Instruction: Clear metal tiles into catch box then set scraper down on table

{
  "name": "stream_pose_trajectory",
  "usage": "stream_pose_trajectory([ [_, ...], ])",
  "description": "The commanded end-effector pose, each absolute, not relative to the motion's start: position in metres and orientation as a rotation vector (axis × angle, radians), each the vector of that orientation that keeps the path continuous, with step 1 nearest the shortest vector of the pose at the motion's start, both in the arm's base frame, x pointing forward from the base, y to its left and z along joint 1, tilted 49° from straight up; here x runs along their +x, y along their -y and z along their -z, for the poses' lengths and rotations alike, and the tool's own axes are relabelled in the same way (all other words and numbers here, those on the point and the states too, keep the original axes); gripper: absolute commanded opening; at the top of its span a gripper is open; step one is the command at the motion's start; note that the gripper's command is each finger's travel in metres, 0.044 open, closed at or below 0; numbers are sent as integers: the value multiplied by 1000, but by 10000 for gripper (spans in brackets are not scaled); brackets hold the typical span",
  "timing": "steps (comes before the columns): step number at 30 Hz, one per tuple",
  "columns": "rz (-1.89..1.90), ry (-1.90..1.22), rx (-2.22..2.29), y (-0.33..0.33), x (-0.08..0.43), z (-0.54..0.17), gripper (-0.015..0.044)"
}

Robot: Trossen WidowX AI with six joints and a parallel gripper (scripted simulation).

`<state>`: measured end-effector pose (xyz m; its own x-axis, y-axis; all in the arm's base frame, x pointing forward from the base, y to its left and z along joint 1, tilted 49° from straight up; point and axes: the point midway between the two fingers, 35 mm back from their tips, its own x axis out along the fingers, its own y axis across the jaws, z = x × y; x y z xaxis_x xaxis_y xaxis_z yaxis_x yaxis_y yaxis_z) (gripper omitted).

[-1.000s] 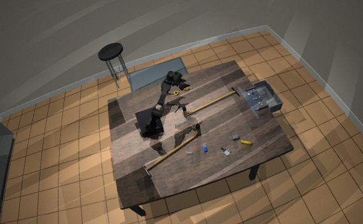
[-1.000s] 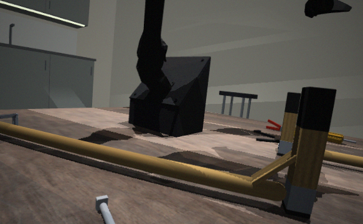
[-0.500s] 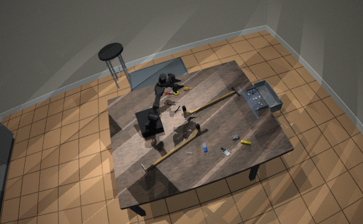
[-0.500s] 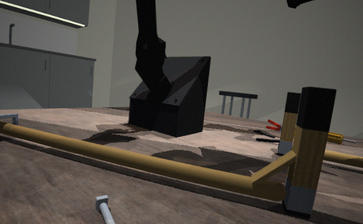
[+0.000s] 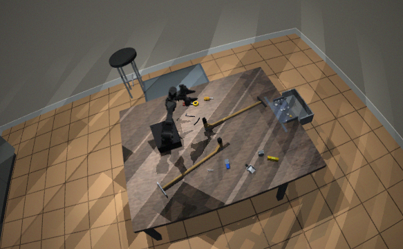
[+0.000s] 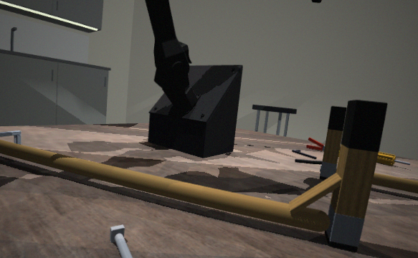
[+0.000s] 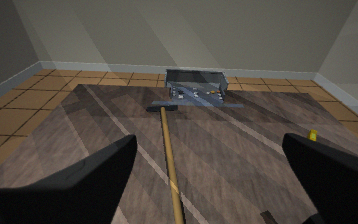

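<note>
The catch box (image 5: pixel 307 118) (image 7: pixel 196 77) is at the table's far edge, with several small pieces (image 7: pixel 196 93) inside its outline; whether any lie on steel is too small to tell. The steel plate (image 5: pixel 280 122) (image 7: pixel 232 105) shows as a thin blue-grey strip before it. A long wooden-handled tool (image 5: pixel 236 113) (image 6: pixel 402 183) (image 7: pixel 169 150) lies with its dark wide head near the strip and its upright grip towards the arm. A second long tool (image 5: pixel 191 169) (image 6: pixel 158 183) has a thin grey metal head. My gripper (image 5: pixel 195 95) (image 7: pixel 207 140) is open and empty, raised above the table's back side.
Near the gripper are a yellow screwdriver (image 5: pixel 207 99) (image 6: pixel 386 158) and a yellow ring (image 5: pixel 195 103). A blue item (image 5: pixel 227 164), a grey block (image 5: pixel 261 153), a white-grey part (image 5: pixel 251 169) and a yellow level (image 5: pixel 273 158) (image 7: pixel 313 135) lie on the other side.
</note>
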<state>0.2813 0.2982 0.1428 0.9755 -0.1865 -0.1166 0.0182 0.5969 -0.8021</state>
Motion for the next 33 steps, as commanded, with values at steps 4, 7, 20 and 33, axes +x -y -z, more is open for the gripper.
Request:
stream_pose_trajectory([
  [4, 124, -151, -881, -289, 257, -154, 440],
  [7, 123, -134, -862, -285, 247, -157, 440],
  [20, 121, -106, -825, -280, 231, -163, 440],
  [33, 121, -106, -825, -280, 231, -163, 440],
])
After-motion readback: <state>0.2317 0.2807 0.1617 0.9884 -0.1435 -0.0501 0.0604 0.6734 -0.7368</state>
